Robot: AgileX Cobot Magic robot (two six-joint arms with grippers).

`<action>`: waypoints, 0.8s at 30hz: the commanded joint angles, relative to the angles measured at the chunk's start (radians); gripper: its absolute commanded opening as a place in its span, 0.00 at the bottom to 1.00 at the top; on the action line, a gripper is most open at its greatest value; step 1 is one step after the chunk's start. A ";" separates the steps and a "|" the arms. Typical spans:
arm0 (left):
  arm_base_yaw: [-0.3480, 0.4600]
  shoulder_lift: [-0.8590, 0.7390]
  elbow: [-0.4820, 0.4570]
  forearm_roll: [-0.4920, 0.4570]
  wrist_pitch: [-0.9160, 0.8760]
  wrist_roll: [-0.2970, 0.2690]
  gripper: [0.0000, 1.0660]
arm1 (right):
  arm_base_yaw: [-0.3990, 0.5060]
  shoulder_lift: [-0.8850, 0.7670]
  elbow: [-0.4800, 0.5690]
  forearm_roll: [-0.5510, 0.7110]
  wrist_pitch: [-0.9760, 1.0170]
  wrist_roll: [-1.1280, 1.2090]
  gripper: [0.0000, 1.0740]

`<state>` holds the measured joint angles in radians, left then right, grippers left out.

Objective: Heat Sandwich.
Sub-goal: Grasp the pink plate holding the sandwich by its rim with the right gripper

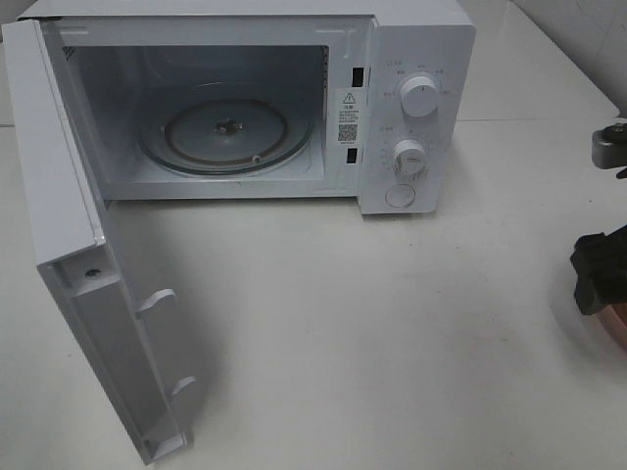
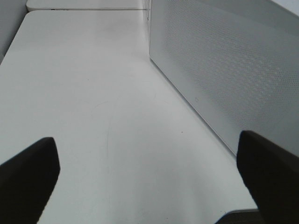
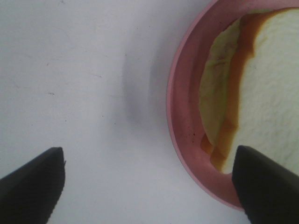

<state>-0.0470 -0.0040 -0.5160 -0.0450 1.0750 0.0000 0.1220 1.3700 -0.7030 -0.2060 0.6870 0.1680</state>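
Right gripper (image 3: 147,161): black fingers spread wide, empty, above the white table (image 3: 70,70). Beside it, the thick white-bread sandwich (image 3: 266,93) lies on a round pink plate (image 3: 180,126). Left gripper (image 2: 145,140): fingers apart, empty, near the white perforated microwave door (image 2: 224,70).

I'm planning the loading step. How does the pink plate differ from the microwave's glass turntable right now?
The pink plate is opaque pink; the glass turntable is clear. The plate carries the sandwich; the turntable is bare. The plate sits on the table by the right end effector; the turntable lies inside the open microwave. Both are round.
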 commanded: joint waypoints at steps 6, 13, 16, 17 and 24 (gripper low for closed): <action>0.003 -0.020 0.000 -0.006 -0.009 0.000 0.92 | -0.004 0.123 -0.005 -0.004 -0.076 -0.008 0.84; 0.003 -0.020 0.000 -0.006 -0.009 0.000 0.92 | -0.004 0.188 -0.005 -0.004 -0.110 -0.008 0.84; 0.003 -0.020 0.000 -0.006 -0.009 0.000 0.92 | -0.011 0.221 -0.005 -0.004 -0.133 -0.008 0.84; 0.003 -0.020 0.000 -0.006 -0.009 0.000 0.92 | -0.020 0.229 -0.008 -0.004 -0.138 -0.008 0.84; 0.003 -0.020 0.000 -0.006 -0.009 0.000 0.92 | -0.049 0.273 -0.025 -0.003 -0.150 -0.015 0.83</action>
<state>-0.0470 -0.0040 -0.5160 -0.0450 1.0750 0.0000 0.0810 1.6310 -0.7190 -0.2060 0.5460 0.1630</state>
